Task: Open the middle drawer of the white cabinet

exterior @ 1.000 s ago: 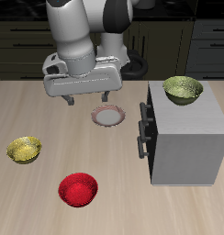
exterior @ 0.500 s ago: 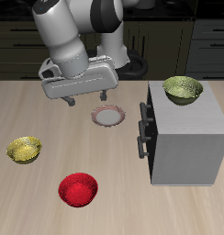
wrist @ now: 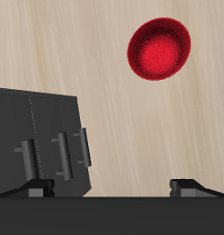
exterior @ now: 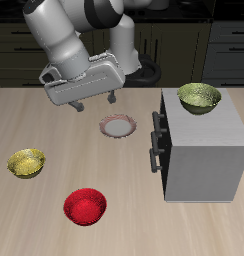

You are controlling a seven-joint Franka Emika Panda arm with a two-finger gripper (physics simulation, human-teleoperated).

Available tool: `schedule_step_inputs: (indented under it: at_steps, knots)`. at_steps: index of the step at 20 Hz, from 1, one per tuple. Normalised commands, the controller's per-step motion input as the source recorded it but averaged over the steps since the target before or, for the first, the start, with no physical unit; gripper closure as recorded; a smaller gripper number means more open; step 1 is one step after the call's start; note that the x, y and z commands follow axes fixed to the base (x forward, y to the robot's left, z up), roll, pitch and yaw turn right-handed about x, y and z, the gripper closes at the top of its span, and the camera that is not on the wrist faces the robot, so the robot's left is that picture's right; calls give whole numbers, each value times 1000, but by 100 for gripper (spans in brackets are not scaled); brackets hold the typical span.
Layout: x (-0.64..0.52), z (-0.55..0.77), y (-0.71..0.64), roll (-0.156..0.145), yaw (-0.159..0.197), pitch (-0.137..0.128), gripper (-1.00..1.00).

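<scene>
From the exterior view, my two-finger gripper (exterior: 94, 102) hangs above the pale wooden table (exterior: 54, 115), well up off its surface, with both dark fingertips pointing down and spread apart. Nothing sits between them; I hold nothing. The boxy pale grey-white cabinet (exterior: 204, 150) stands well apart from my hand, toward the table's front edge and off to one side, its flat top below the level of my palm. On the face turned toward me I see dark bar handles stacked one above another. The middle drawer (exterior: 160, 146) lies between the other two fronts and looks flush with them, closed. An olive-yellow bowl (exterior: 199, 97) rests on the cabinet's top. Just below and beyond my fingers a small pinkish-white shallow bowl (exterior: 118, 126) sits on the table, between me and the cabinet. A yellow-gold bowl (exterior: 26, 162) and a glossy red bowl (exterior: 85, 206) lie farther toward the front edge, both well clear of my hand.

In the wrist view, my two fingertips (wrist: 31, 186) show as dark tabs set wide apart, with a corner of the cabinet and bare table in view between them. The cabinet (wrist: 40, 115) appears dark here, with its three bar handles side by side; the middle drawer's handle (wrist: 59, 152) is the centre one. The red bowl (wrist: 160, 49) lies apart from the cabinet.
</scene>
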Motion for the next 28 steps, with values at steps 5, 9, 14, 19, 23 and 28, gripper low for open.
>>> schedule_step_inputs:
  at_steps: [5,9,14,19,23,28]
  knots:
    - [-46,-59,197,127,17,-23,-100]
    - [-28,-11,192,87,29,-7,-100]
    - [-53,-4,36,61,13,-17,-100]
    - [-10,-126,-20,3,17,17,-100]
    - [-24,-110,40,24,-7,3,-100]
    - [-28,-87,62,34,-5,-4,-100]
